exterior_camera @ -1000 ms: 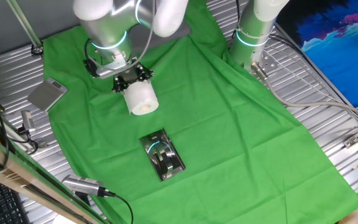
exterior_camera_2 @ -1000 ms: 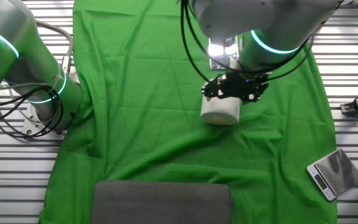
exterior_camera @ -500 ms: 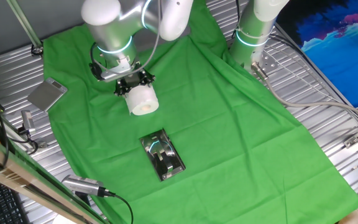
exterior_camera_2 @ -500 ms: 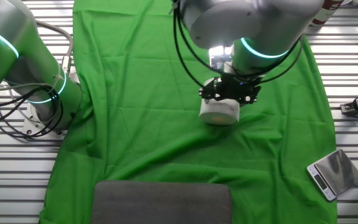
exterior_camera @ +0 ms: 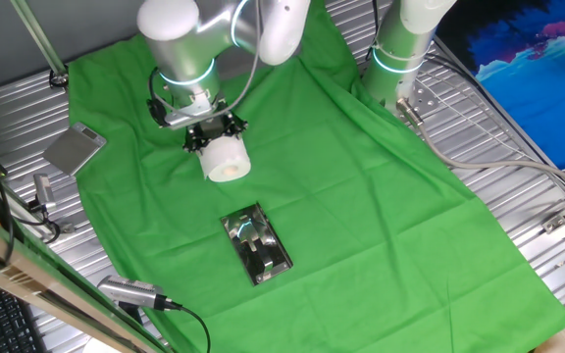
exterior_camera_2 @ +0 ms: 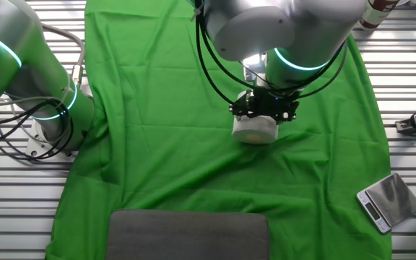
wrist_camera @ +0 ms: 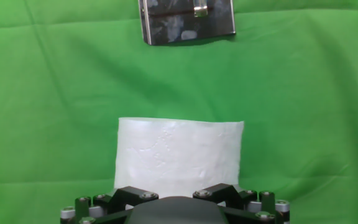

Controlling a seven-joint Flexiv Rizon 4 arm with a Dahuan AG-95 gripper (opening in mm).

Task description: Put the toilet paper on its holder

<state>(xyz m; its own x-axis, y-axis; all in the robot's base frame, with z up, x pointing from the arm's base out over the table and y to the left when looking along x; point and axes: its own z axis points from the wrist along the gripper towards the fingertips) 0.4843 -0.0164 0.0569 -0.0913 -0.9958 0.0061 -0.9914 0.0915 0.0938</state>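
Observation:
The white toilet paper [exterior_camera: 227, 159] lies on its side, low over the green cloth, with its flat end towards the holder. My gripper [exterior_camera: 218, 137] is pressed against its far end and is shut on it; the fingertips are hidden by the roll. In the other fixed view the gripper [exterior_camera_2: 263, 115] sits right above the roll [exterior_camera_2: 255, 131]. In the hand view the roll [wrist_camera: 179, 155] fills the middle, just in front of the gripper [wrist_camera: 178, 190]. The chrome holder [exterior_camera: 256, 246] lies flat on the cloth beyond the roll, at the top edge of the hand view [wrist_camera: 187, 22].
A dull grey square plate [exterior_camera: 75, 149] lies on the metal table left of the cloth, also in the other fixed view [exterior_camera_2: 388, 201]. A second arm's base [exterior_camera: 395, 59] stands at the cloth's far corner. A dark grey mat [exterior_camera_2: 190, 235] lies at one cloth edge.
The arm has swung a little to the right above the roll. The roll and the gripper have hardly shifted, and the grip is unchanged.

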